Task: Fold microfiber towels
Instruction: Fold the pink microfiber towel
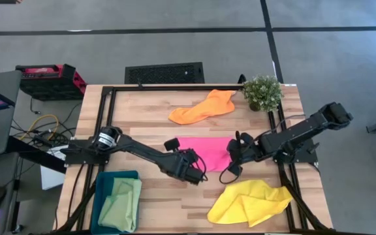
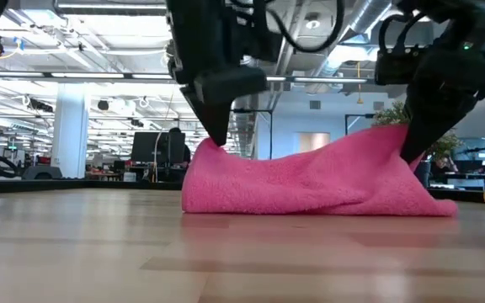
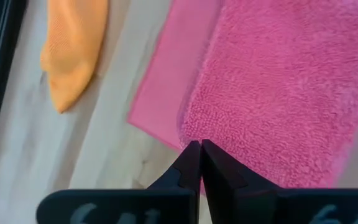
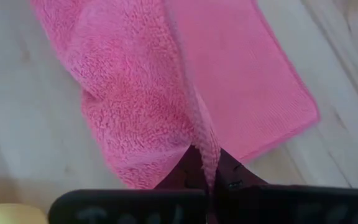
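Observation:
The hot pink towel (image 1: 204, 149) lies at the table's middle. Its two near corners are raised, and the cloth sags between them (image 2: 310, 181) over a flat layer of the same towel (image 3: 166, 87). My left gripper (image 1: 191, 171) is shut on the left corner and my right gripper (image 1: 235, 156) on the right one. The orange towel (image 1: 204, 108) lies flat at the far side. The yellow towel (image 1: 250, 201) lies bunched at the near right. The light green towel (image 1: 119, 203) rests in the teal bin (image 1: 106, 179). My left gripper pinches the pink towel's near left corner (image 3: 192, 135) between its two shut fingers, slanting down from the near left. The corner stands raised (image 2: 209, 153), and the cloth runs down from it onto the table. My right gripper pinches the towel's near right corner (image 4: 205, 146) between its shut fingers, slanting down from the right. That corner is held a little lower, with the cloth bunched in a ridge below the fingers and its lower part on the table.
A small potted plant (image 1: 262, 91) stands at the far right corner. The teal bin sits at the near left. Bare wood shows between the pink towel and the near edge (image 1: 175, 202). A black frame rail (image 1: 109, 111) runs along the table's left side.

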Controlling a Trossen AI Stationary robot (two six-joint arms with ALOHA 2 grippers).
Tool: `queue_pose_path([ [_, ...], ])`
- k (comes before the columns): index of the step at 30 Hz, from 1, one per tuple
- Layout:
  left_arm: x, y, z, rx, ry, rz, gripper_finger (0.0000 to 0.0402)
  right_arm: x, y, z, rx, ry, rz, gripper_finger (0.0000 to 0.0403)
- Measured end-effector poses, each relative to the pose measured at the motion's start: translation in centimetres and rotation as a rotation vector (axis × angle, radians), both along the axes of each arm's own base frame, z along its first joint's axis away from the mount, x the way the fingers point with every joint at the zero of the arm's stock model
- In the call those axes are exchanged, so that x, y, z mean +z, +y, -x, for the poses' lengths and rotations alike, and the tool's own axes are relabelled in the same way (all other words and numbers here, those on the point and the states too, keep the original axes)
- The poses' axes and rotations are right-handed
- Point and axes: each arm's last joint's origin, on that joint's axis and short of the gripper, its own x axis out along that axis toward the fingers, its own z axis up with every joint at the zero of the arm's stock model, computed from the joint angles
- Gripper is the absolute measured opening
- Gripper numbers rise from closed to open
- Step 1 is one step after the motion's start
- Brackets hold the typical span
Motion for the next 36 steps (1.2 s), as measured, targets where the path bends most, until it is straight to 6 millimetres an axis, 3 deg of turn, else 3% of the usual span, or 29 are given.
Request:
queue_pose_path([
  [10,-2.3,3.3,-0.3,0.027,0.028,-0.018,0.0000,-0.2,-1.2,0.3,-0.073,0.054,0.020,0.0008],
  [20,-2.8,4.5,-0.4,0.039,0.042,-0.020,0.0004,-0.2,-1.3,0.2,-0.060,0.057,0.016,0.0033],
  [36,-2.8,6.1,-1.0,0.017,0.047,-0.011,0.0130,-0.2,-2.7,-0.1,-0.051,0.073,0.043,0.0163],
])
